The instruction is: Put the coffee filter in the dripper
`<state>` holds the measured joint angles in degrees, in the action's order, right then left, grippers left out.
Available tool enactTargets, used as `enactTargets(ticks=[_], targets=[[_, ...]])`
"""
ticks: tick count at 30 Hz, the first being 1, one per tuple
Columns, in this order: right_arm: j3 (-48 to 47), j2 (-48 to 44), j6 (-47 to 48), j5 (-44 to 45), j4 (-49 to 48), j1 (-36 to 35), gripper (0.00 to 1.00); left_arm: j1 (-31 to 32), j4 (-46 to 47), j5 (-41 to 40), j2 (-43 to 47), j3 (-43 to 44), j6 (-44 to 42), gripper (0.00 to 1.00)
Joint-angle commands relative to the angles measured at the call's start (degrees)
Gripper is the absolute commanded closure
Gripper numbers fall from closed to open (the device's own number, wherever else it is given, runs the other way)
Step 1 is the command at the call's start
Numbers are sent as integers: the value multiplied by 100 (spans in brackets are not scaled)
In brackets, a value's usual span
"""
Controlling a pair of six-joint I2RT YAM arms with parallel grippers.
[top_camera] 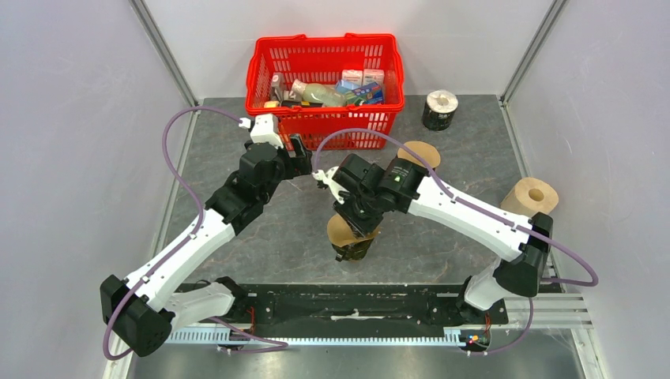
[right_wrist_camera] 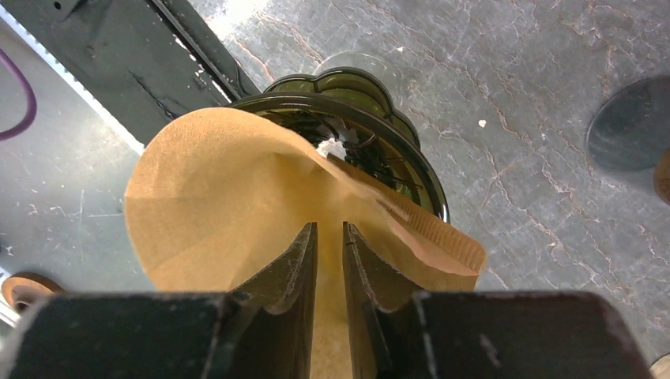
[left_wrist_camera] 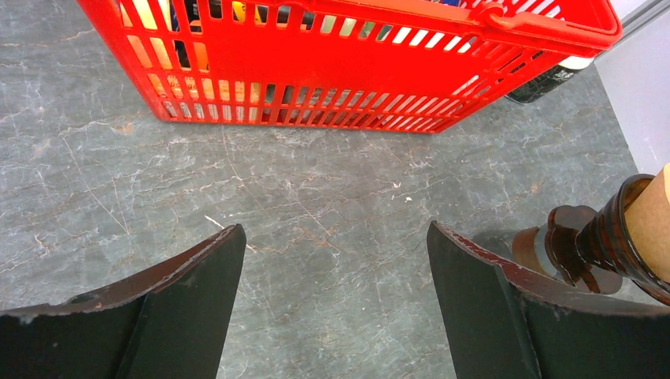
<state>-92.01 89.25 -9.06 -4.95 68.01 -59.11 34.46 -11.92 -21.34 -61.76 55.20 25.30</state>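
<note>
Coffee filter, brown paper, rests loose in the mouth of the dark dripper on the table. The left gripper sits by the red basket.

At the left wrist, the jaws stand wide apart over bare table, gripping nothing. The dripper is off to the right.

At the right wrist, the jaws are nearly closed, at the coffee filter but not pinching it. The paper covers the near side of the dripper's mouth.
</note>
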Motion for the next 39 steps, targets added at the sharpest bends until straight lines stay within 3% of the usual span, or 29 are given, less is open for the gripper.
enactTargets(ticks=[1,13,25,39], targets=[[76,75,342,-76,-33,-57,75,-27,164,-120,77,-9,90,8],[344,89,469,-584,-466,-65,74,-36,166,-155,93,-9,59,8],[563,56,450,-305,-684,-65,62,-41,173,-159,75,-9,58,8],[727,109,256,-87,-825,-159,69,-61,181,-169,54,-18,62,8]])
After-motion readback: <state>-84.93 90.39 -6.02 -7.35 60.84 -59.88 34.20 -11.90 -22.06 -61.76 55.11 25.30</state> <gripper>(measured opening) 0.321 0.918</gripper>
